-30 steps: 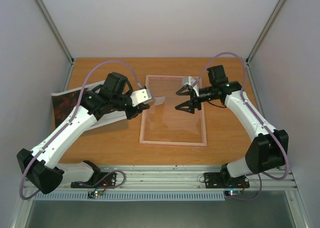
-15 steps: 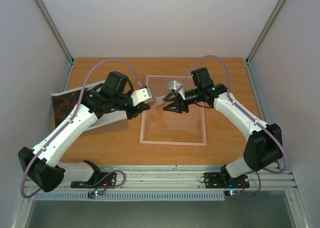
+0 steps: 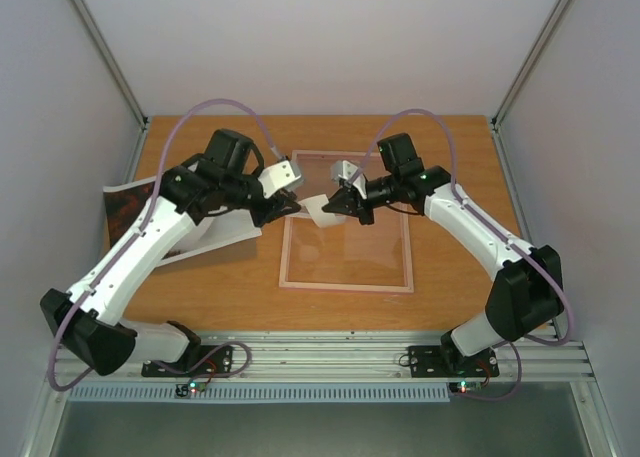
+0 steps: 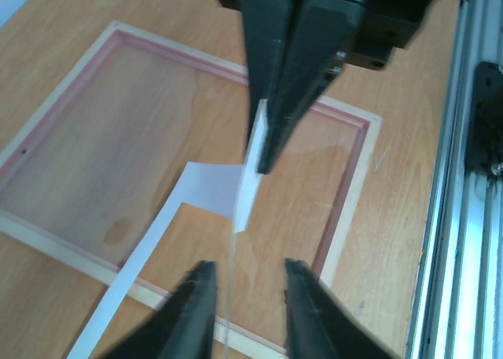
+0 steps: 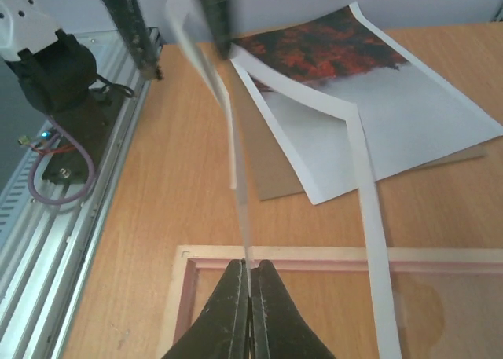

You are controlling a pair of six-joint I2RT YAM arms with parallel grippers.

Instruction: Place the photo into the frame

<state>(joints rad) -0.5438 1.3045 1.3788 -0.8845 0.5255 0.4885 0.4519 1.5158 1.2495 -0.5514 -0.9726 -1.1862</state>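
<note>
Creasing is the risk: the right pincer (image 5: 248, 266) is pressed together on one edge of the white mat (image 5: 369, 202) above the frame (image 3: 345, 283), the left pincer (image 4: 248, 265) slightly spread around it, so the mat could buckle or slip. The photo (image 5: 314, 49) lies aside on a wooden worktop (image 3: 450, 147) between pale walls (image 3: 300, 47).

This is a robotics lab test cell. Two white-and-black arms (image 3: 135, 255) are bolted to an aluminium rail (image 3: 330, 357) at the edge of a wooden table (image 3: 240, 289). Plain white panels (image 3: 320, 47) on metal posts (image 3: 100, 47) box it in, with looping cables (image 3: 215, 105) and small lit circuit boards (image 3: 190, 387) at the bases.
</note>
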